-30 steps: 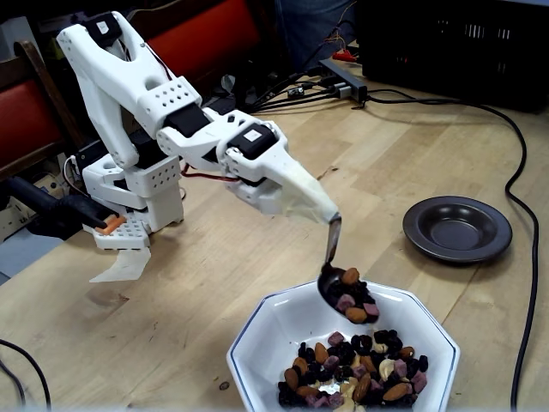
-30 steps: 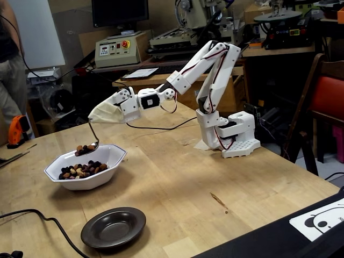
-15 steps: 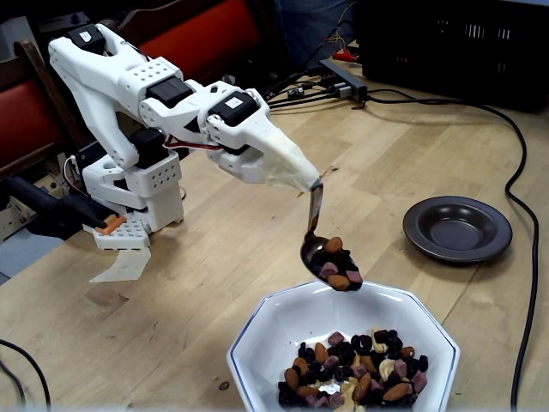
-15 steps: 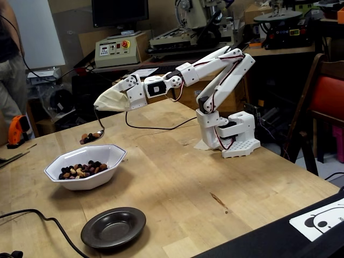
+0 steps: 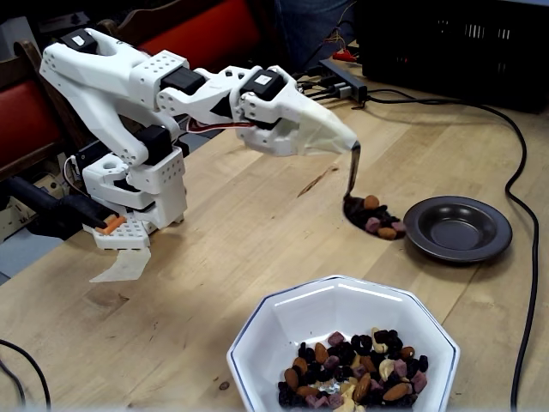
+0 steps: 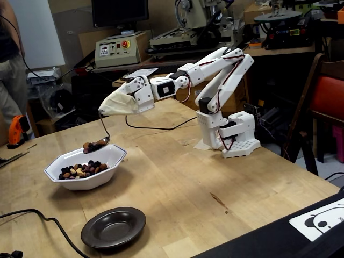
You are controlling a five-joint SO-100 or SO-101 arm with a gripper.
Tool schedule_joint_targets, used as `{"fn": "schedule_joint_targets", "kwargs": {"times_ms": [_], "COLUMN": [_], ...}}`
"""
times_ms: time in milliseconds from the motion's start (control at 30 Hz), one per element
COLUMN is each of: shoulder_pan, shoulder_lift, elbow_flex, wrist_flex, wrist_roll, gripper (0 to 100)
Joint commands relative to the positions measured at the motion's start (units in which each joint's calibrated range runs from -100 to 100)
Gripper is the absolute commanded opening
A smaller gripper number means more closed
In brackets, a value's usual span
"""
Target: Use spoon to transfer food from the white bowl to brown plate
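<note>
Now spoon (image 5: pixel 356 184) handle upright, loaded tip seemingly toward brown plate (image 5: pixel 457 227)

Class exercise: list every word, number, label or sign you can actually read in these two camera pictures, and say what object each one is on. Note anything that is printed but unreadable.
No text can be read in either fixed view.
Grey control box with a red button: its panel markings are too small and blurred.
White sheet at the table's near corner: a black-and-white panda-like picture, no legible words.
Robot arm, white bowl and brown plate: no visible lettering.
</note>
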Motion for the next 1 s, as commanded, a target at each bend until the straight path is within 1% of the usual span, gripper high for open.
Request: {"fn": "schedule_joint_targets", "kwargs": {"times_ms": [0, 633, 967], "shoulder_pan": [-3.2, -18.6, -19.7], "shoulder_lift": [-2.1, -2.2, -1.4], "elbow_flex": [-1.3, -1.4, -1.4], "wrist_flex": [-0.2, -0.2, -0.8], "wrist_roll": [0.3, 0.3, 0.3], "gripper": [2, 2, 2]}}
